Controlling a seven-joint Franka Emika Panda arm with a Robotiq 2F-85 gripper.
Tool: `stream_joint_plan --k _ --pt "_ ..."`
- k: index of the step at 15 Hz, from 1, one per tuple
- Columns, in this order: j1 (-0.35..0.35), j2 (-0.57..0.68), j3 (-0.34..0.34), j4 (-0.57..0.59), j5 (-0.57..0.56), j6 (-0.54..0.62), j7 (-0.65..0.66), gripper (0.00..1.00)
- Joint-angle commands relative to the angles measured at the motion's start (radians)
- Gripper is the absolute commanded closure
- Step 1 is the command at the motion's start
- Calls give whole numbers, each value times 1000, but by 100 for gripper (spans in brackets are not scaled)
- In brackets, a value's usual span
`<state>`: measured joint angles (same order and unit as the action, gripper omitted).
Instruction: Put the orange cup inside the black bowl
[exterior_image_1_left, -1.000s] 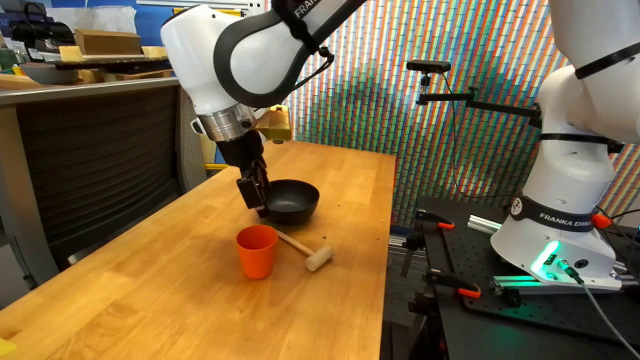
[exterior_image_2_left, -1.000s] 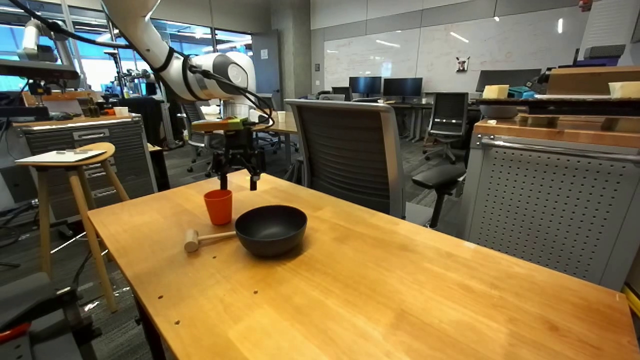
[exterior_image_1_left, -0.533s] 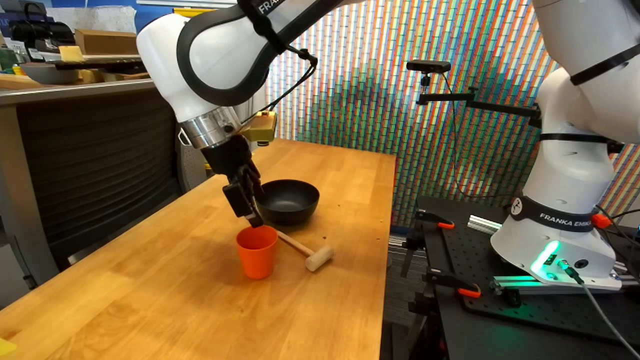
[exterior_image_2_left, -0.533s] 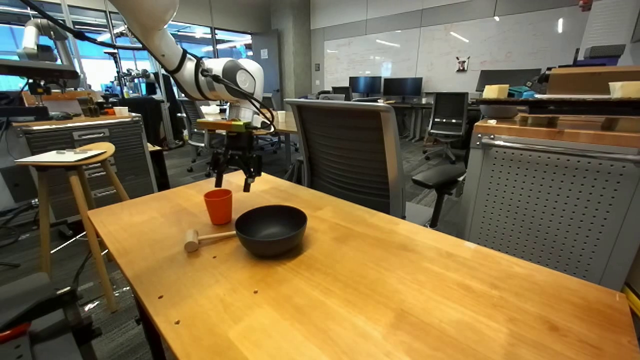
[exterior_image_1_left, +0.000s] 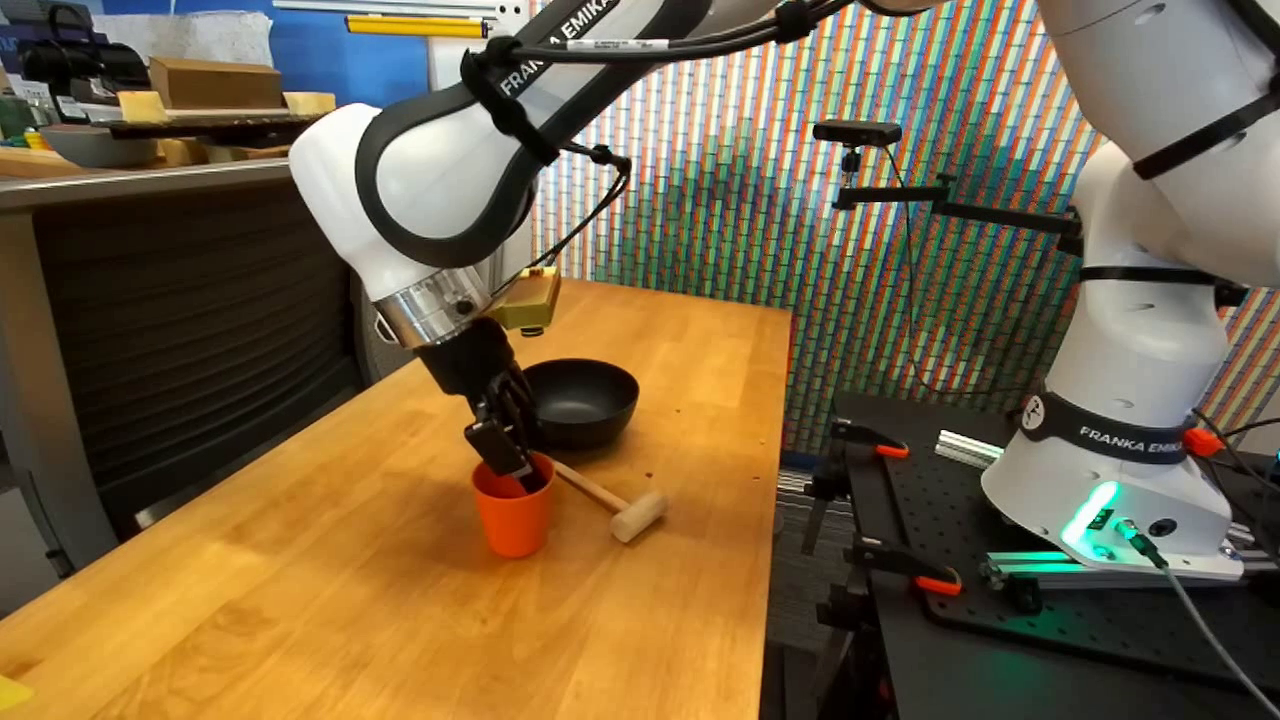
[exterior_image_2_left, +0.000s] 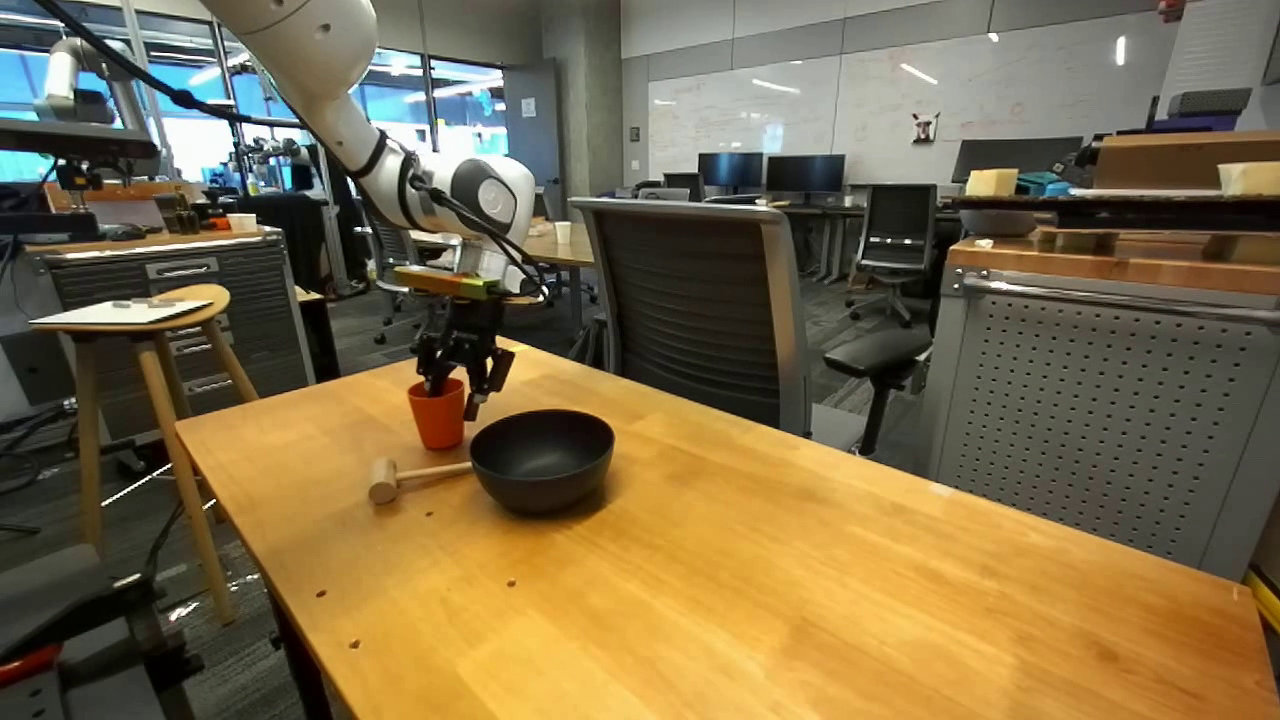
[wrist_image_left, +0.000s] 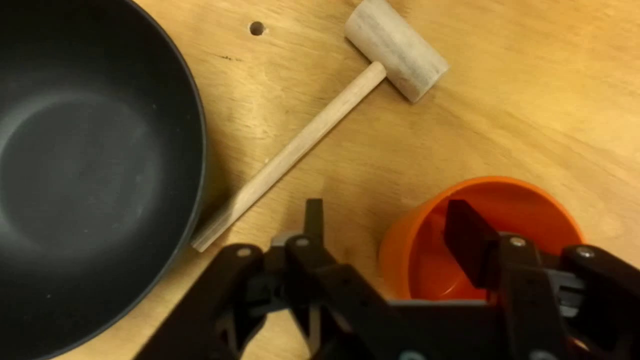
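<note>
The band (exterior_image_1_left: 1105, 436) on the robot's base (exterior_image_1_left: 1150, 495) reads "FRANKA EMIKA"; the arm (exterior_image_1_left: 450, 185) bears it too, partly behind a cable (exterior_image_1_left: 715, 47). The whiteboard (exterior_image_2_left: 880, 110) carries writing too faint to read.

upright orange cup (exterior_image_2_left: 438, 421), black bowl (exterior_image_2_left: 543, 468) nearby

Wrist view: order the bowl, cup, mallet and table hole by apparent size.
1. Black bowl, cut off by the frame
2. Unranked: orange cup, broader but partly hidden; wooden mallet, longer
3. Table hole
</note>
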<state>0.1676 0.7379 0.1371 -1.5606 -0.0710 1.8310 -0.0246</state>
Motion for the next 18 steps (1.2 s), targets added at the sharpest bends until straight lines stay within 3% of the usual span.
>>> stream_joint_plan --k 1,4,6,10,18 --pt "-10 13 4 29 39 -7 -27 65" --pt "-14 7 8 22 53 -4 -41 89" --pt "-18 -3 11 14 60 -4 -58 100" --pt "-24 -86 2 -60 48 6 -90 98" --pt "-88 -449 -153 -330 -55 149 79 98"
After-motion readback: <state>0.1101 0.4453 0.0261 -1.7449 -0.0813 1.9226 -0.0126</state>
